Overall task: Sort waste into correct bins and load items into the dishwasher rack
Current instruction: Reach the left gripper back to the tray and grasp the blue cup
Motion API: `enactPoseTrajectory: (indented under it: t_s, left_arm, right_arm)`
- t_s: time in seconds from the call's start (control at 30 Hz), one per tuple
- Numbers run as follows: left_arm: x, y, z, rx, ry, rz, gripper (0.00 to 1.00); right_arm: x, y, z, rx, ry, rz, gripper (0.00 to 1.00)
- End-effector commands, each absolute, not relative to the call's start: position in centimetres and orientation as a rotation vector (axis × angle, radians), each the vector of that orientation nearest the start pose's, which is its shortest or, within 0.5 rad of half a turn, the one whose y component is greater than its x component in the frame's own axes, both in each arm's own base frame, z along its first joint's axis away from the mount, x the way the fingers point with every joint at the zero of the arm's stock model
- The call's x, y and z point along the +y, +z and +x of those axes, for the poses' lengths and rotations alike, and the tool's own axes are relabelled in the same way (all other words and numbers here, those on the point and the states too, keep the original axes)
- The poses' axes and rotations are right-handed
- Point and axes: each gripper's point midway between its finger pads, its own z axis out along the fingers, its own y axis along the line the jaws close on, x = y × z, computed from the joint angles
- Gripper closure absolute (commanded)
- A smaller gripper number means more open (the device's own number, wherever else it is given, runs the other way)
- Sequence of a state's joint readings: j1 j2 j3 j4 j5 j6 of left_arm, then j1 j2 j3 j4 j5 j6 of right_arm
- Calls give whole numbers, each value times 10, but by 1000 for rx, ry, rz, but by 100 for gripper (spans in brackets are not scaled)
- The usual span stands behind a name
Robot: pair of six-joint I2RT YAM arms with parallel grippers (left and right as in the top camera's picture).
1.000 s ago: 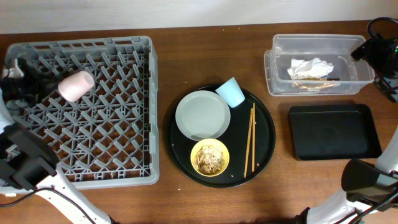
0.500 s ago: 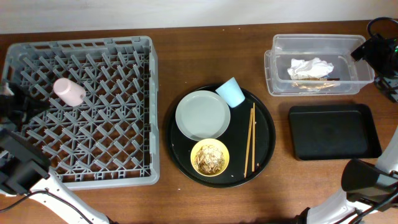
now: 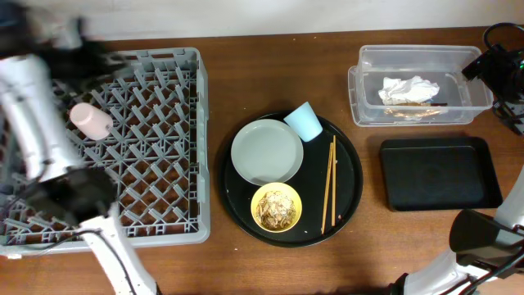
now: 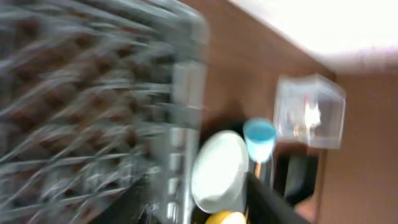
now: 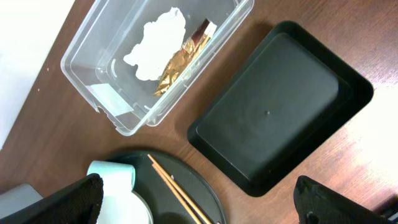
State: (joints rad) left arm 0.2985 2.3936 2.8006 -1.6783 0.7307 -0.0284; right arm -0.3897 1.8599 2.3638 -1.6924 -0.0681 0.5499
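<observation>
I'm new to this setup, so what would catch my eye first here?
The big grey rack on the left stands out, with a pink cup lying among the pegs. In the middle, a round black tray holds a grey plate, blue cup, yellow bowl of scraps and chopsticks. Top right, a clear tub holds a crumpled white napkin.

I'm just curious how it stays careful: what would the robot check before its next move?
1. Pink cup in the dishwasher rack: ok.
2. Left gripper empty: ok, fingers apart, though blurred.
3. Right gripper open and empty: ok.
4. Light-blue cup, grey plate, yellow bowl loaded: not ok, all on the round black tray.
5. Chopsticks binned: not ok, on that tray.
6. Napkin in the clear tub: ok.
</observation>
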Motion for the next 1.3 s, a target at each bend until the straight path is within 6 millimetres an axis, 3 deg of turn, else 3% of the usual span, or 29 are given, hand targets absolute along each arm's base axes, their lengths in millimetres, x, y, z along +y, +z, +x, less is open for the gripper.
enactPoseTrajectory:
  t_s: [0.0,0.03,0.23,0.43,0.5,0.57,0.77,1.1,1.27]
  left_arm:
    - [-97,262,481,2532,-950,403,30]
    - [-124,255,479,2529,-928,523,22]
    - [-236,189,473,2584,-779,866,22]
    - [-307,122,453,2623,-837,1054,22]
    - [-320,105,445,2634,-846,1106,22]
    - [-330,94,444,2613,-832,1156,22]
    - [-338,88,451,2574,-827,1166,23]
    - [-333,85,441,2632,-835,1166,73]
    - [-330,85,435,2659,-844,1167,75]
  right_arm:
    - [-133,309,346,2470,119,1251,1]
    - [-134,309,347,2469,118,1251,1]
    - [-133,309,346,2470,118,1251,1]
    - [-133,309,346,2470,118,1251,1]
    - [-133,309,346,2470,118,1251,1]
    - [-134,309,347,2469,118,1251,1]
    - [-133,309,346,2470,118,1251,1]
    - [-133,309,346,2470,118,1251,1]
    - [-133,309,346,2470,118,1251,1]
